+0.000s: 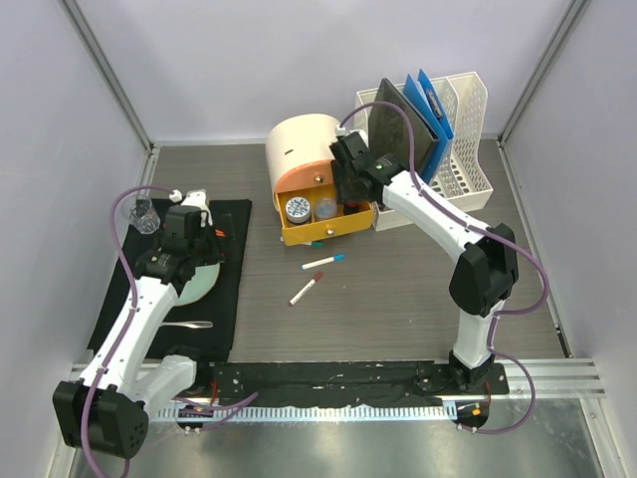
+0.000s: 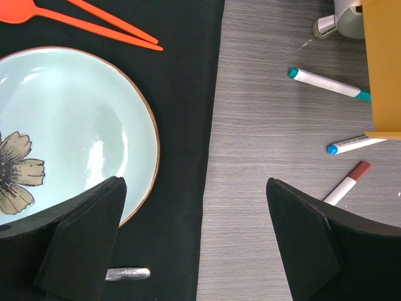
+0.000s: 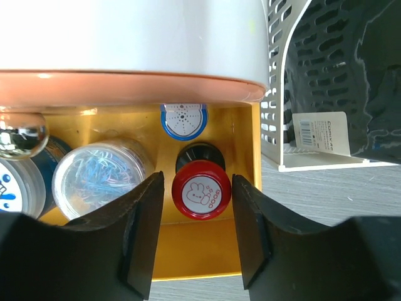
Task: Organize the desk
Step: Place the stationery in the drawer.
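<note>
Markings visible in the right wrist view.
A rabbit emblem is shown on the red stamp [image 3: 202, 193]; the print on the white label [image 3: 319, 132] is illegible.

In the left wrist view the plate [image 2: 75, 125] runs off the left edge, its lower part behind a jaw. Only the tip of a silver utensil [image 2: 128, 273] shows under that jaw. From above, the left arm [image 1: 139, 309] covers most of the plate. The label [image 3: 319, 135] has print too small to read.
</note>
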